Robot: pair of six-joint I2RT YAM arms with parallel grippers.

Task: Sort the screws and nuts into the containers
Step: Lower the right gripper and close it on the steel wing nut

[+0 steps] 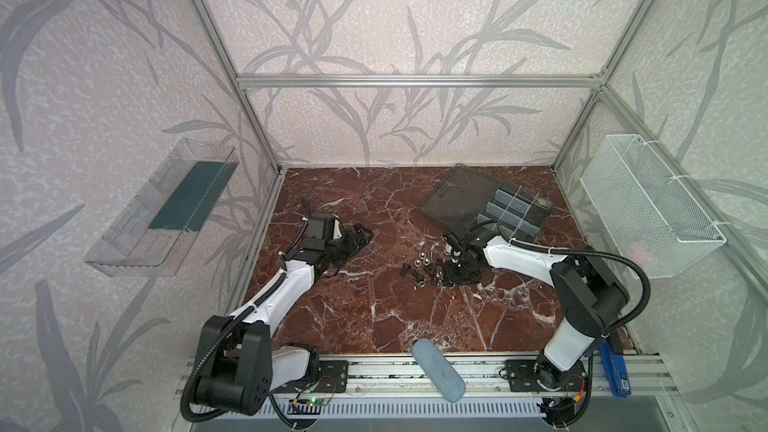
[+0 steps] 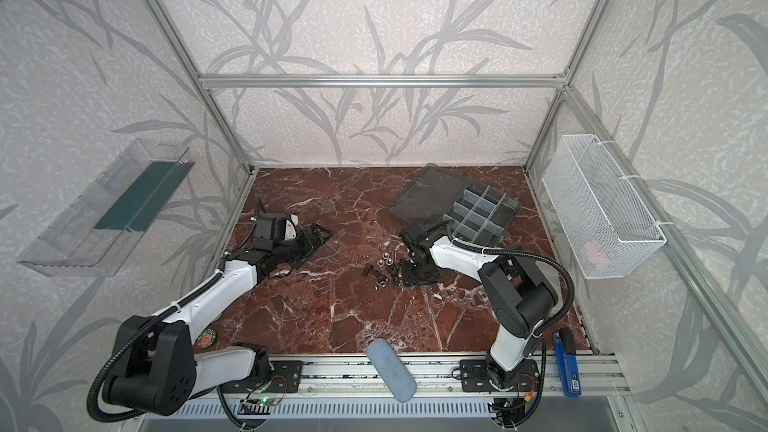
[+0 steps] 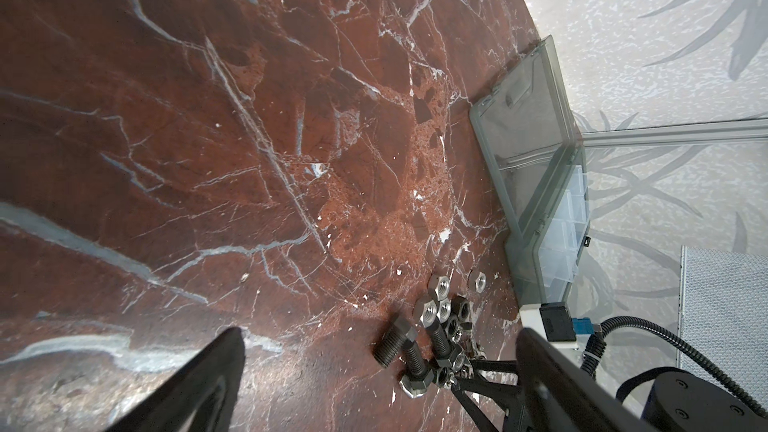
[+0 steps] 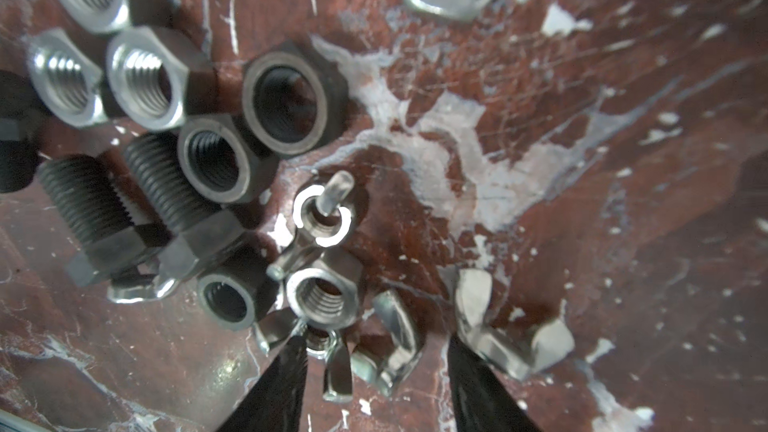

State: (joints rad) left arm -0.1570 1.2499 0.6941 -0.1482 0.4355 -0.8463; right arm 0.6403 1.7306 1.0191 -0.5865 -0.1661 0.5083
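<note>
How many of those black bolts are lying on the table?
3. One black bolt lies at the pile's edge; the second bolt and third bolt lie side by side, against the nuts. Others might be hidden beneath the pile.

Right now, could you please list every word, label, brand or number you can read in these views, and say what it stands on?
No text can be read in any view.
On the blue device at the front rail: a small white label, too small to read.
On the round disc at the front left: a coloured print, too blurred to read.
</note>
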